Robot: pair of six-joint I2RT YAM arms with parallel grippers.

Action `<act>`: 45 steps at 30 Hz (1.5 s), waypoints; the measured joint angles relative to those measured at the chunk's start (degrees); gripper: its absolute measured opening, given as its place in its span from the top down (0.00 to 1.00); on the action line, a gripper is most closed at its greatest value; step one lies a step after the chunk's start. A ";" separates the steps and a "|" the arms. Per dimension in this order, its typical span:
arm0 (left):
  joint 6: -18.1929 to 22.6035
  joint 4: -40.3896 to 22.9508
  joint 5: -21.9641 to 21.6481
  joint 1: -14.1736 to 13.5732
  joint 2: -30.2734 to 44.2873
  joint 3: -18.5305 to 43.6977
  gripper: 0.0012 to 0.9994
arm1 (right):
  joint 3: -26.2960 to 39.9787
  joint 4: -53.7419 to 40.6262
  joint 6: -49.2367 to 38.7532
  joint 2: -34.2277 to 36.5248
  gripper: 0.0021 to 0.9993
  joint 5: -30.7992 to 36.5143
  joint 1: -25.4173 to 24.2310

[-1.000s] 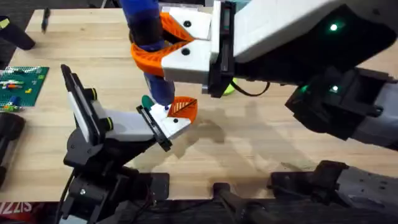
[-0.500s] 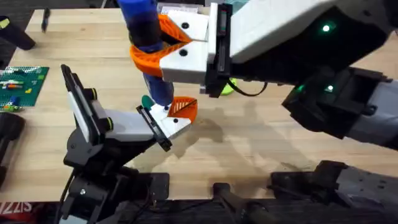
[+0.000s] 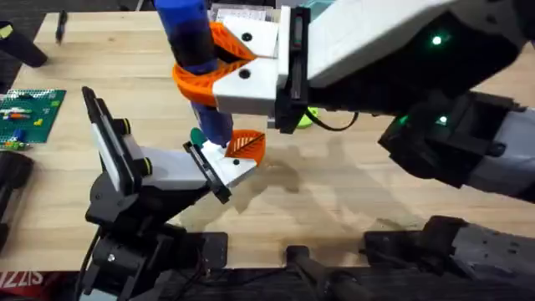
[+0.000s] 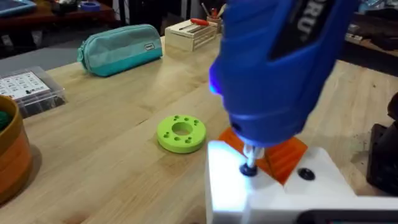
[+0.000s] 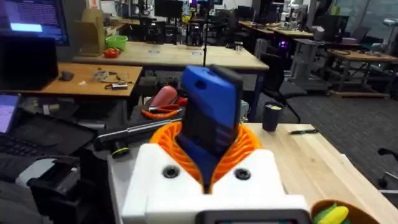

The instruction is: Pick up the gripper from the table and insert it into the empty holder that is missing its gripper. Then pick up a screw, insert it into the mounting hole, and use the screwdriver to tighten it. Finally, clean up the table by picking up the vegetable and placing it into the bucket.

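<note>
Right gripper (image 3: 219, 67) closed around the blue screwdriver (image 3: 194, 58), orange pads (image 5: 249, 144) pressing its handle on both sides. Screwdriver held nearly upright, long axis pointing down from the gripper, slightly tilted. Tip (image 4: 249, 168) sitting on a screw (image 4: 249, 170) in the top face of the white holder (image 3: 219, 169), directly below the gripper. Small orange gripper piece (image 3: 246, 145) already seated on the holder, just beside the tip. Probably the tightening step now; tip axis must stay lined up with the hole. Right arm clearly the nearer one. Left gripper: closed. Green ring (image 3: 310, 116) beyond, still on the table (image 3: 351, 184).
</note>
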 joint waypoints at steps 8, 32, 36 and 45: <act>0.00 0.00 0.00 0.00 0.00 0.00 0.98 | 0.00 -0.31 0.00 0.00 0.96 0.00 0.00; -0.02 0.00 0.00 0.00 0.00 0.00 0.98 | 0.00 -0.02 0.00 0.66 0.96 0.15 0.00; 0.00 0.00 0.00 0.00 0.00 0.00 0.98 | 0.00 0.00 0.00 0.66 0.96 0.17 0.00; -0.02 0.07 -0.43 0.02 -0.04 0.00 0.98 | -1.50 9.00 0.39 1.57 0.96 -0.83 0.26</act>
